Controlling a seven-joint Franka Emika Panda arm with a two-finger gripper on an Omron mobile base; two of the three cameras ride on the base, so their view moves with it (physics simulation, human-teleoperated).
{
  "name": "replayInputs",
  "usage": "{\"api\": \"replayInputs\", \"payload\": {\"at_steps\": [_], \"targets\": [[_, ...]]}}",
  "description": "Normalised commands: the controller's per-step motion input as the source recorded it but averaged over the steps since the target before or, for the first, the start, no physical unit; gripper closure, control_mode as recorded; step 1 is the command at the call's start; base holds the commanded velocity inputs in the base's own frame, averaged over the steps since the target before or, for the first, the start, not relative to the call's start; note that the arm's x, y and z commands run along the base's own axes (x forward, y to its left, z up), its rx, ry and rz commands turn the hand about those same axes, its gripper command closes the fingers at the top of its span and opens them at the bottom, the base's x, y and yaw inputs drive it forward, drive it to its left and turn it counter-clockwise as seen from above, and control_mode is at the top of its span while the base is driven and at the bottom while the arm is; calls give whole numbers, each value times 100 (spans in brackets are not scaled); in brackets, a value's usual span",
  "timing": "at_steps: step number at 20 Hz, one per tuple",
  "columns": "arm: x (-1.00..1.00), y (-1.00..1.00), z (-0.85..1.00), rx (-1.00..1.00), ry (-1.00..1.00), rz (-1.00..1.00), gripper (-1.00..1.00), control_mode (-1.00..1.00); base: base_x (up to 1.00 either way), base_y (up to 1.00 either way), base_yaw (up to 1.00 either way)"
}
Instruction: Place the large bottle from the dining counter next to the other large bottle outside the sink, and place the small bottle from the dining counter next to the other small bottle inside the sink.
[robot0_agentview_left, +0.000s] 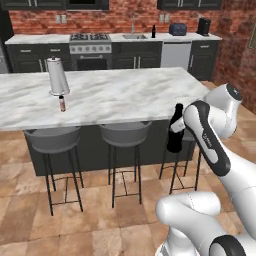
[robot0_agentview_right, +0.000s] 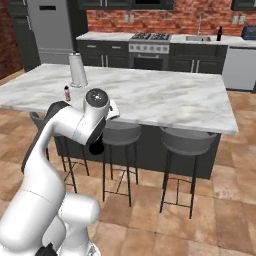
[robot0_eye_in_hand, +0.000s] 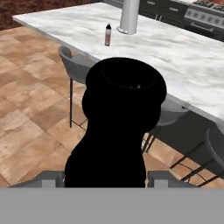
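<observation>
My gripper (robot0_agentview_left: 176, 132) is shut on a large black bottle (robot0_agentview_left: 174, 131), holding it upright in the air off the near edge of the dining counter (robot0_agentview_left: 115, 95), above the stools. In the hand view the large bottle (robot0_eye_in_hand: 118, 127) blocks most of the middle, with a finger (robot0_eye_in_hand: 52, 178) on either side of it. A small bottle (robot0_agentview_left: 62, 103) with a dark cap stands on the counter's left part, also seen as the small bottle (robot0_eye_in_hand: 107, 35) in the hand view. The other large bottle (robot0_agentview_left: 153, 31) stands beside the sink (robot0_agentview_left: 134, 36) on the far counter.
A paper towel holder (robot0_agentview_left: 57, 76) stands just behind the small bottle. Grey bar stools (robot0_agentview_left: 52, 140) line the counter's near side under the held bottle. A stove (robot0_agentview_left: 90, 47) sits left of the sink, and a toaster (robot0_agentview_left: 177, 29) to its right.
</observation>
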Motion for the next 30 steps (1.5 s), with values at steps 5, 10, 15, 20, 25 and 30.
{"api": "replayInputs", "payload": {"at_steps": [5, 10, 15, 20, 25, 30], "targets": [[0, 0, 0, 0, 0, 0, 100, 100, 0, -81, 0], [0, 0, 0, 0, 0, 0, 100, 100, 0, -80, 0], [0, 0, 0, 0, 0, 0, 100, 100, 0, -78, 0], [0, 0, 0, 0, 0, 0, 100, 100, 0, -77, 0], [0, 0, 0, 0, 0, 0, 100, 100, 0, -80, 0], [0, 0, 0, 0, 0, 0, 100, 100, 0, -80, 0]]}}
